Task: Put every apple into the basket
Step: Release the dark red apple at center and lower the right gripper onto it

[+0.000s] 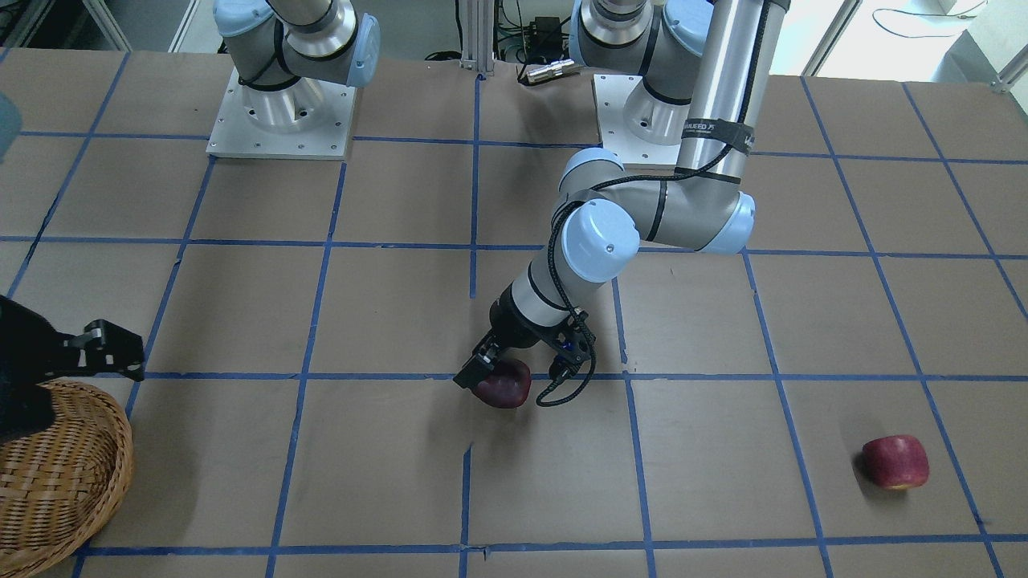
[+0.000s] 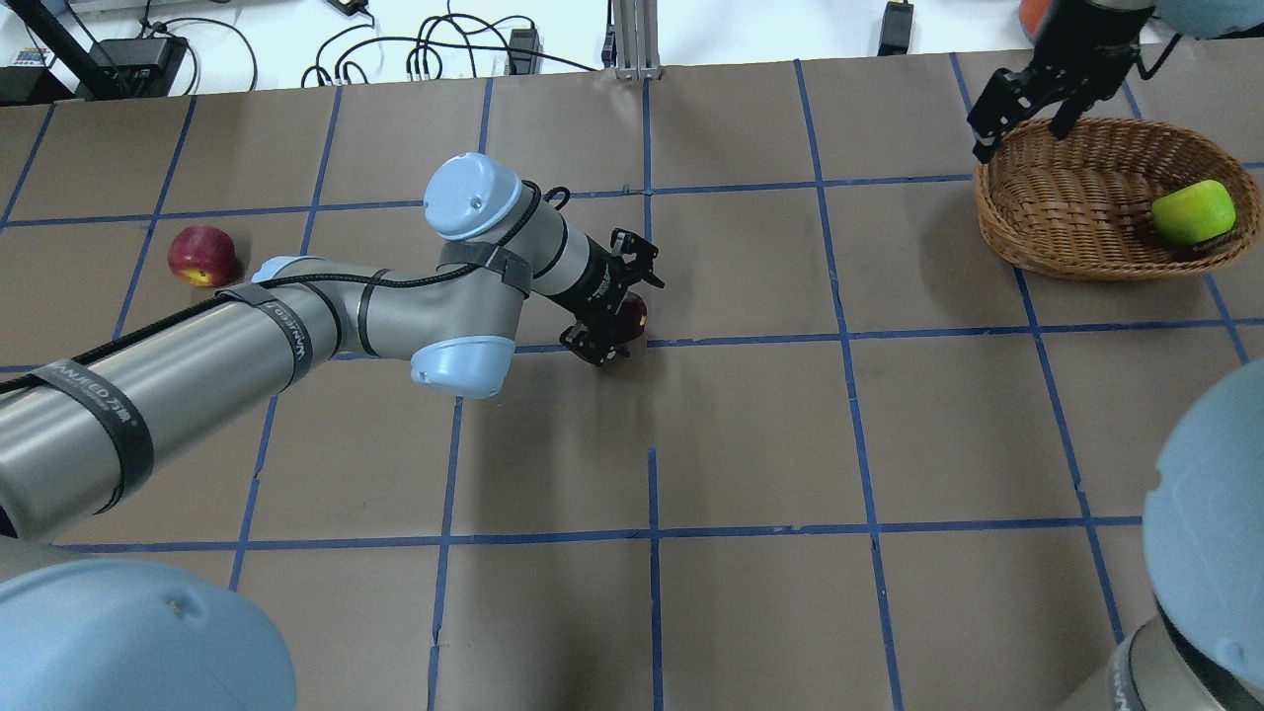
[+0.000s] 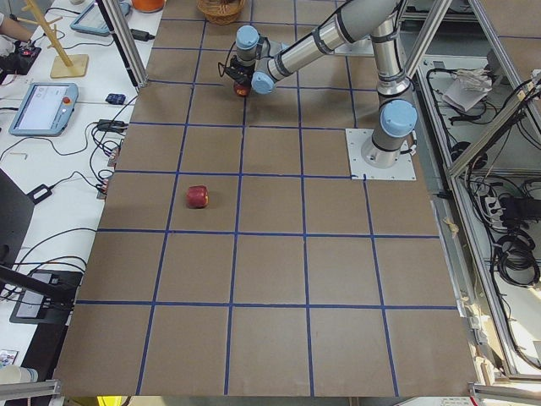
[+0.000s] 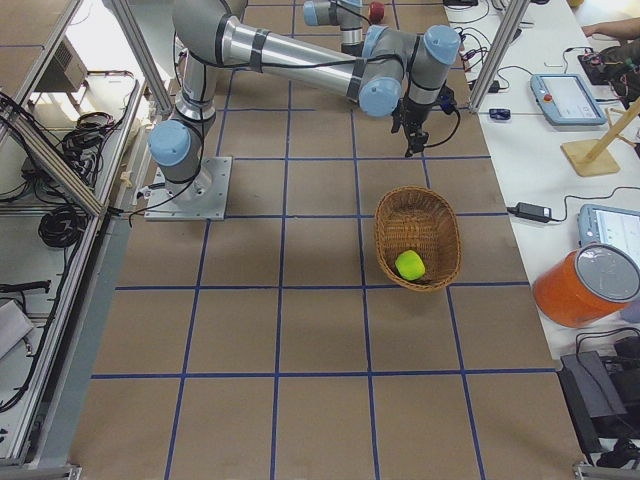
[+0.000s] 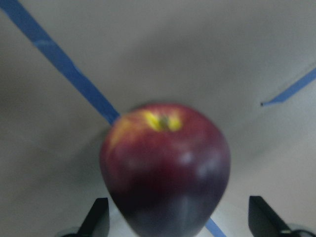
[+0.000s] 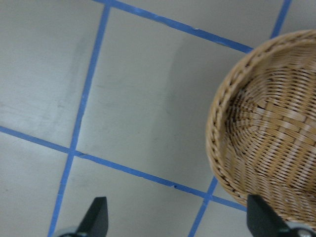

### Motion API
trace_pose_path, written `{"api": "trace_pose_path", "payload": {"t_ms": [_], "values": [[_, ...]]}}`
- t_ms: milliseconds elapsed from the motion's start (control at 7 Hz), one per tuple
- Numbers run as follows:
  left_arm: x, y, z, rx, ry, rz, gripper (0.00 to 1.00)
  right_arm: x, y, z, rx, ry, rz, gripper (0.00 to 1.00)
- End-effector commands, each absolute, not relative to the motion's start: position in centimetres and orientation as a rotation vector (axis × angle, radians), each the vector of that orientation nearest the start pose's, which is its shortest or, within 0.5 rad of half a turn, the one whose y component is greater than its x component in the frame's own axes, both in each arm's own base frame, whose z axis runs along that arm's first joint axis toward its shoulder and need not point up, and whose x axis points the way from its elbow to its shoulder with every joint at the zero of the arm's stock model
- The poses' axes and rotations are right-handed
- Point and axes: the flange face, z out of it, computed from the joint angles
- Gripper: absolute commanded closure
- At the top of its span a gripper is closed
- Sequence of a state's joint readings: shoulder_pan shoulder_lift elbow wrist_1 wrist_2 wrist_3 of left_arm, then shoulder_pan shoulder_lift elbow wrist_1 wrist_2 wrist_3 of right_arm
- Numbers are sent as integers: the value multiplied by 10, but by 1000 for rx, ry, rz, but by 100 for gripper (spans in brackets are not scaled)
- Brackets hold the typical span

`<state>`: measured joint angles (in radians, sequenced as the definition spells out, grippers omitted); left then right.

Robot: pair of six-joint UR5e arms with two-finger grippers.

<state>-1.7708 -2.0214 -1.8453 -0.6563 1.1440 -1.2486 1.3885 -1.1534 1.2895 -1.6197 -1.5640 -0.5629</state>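
The dark maroon round apple (image 5: 165, 168) shows a yellowish patch around its stem hollow and a dull shine on its skin. It sits between the two black fingers (image 5: 98, 219) of the left gripper (image 2: 624, 308), which straddles it with the jaws spread wide. One finger is right at the apple's side and the other stands off it, so nothing is clamped. This apple is at a blue tape line on the brown paper-covered table (image 2: 750, 425), well apart from the oval light-brown wicker basket (image 2: 1037, 242), toward the robot's left of it. A bright yellow-green apple (image 2: 1193, 212) lies inside the basket, against its wall. The red, slightly blocky apple (image 2: 201, 255) lies farthest from the basket, alone on the table. The right gripper (image 2: 1019, 140) hangs over the basket's rim, fingers wide apart, holding nothing. A black strap (image 2: 104, 420) on the left arm bears white lettering — it looks like "VANJEED".
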Motion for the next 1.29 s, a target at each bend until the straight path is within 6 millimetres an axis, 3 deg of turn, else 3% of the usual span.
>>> {"api": "trace_pose_path", "payload": {"t_ms": [0, 143, 286, 429, 571, 857, 1000, 1143], "values": [[-248, -580, 262, -1664, 3151, 279, 0, 134, -646, 383, -853, 2967, 180, 1], [-228, -590, 287, -1453, 3182, 317, 0, 182, -636, 372, -941, 2906, 194, 1], [-182, -609, 308, -1157, 3164, 221, 0, 231, -618, 363, -975, 2802, 187, 0], [-130, -625, 319, -835, 3154, 134, 0, 268, -599, 351, -1014, 2775, 218, 0], [-74, -634, 322, -643, 3179, 124, 0, 288, -588, 333, -992, 2792, 210, 0], [58, -640, 311, -279, 3204, 99, 0, 303, -581, 303, -592, 2929, 188, 0], [106, -646, 308, -30, 3186, 28, 0, 321, -576, 290, -486, 2955, 225, 0], [133, -668, 303, 175, 3140, -91, 0, 340, -576, 271, -450, 2959, 219, 0]]}}
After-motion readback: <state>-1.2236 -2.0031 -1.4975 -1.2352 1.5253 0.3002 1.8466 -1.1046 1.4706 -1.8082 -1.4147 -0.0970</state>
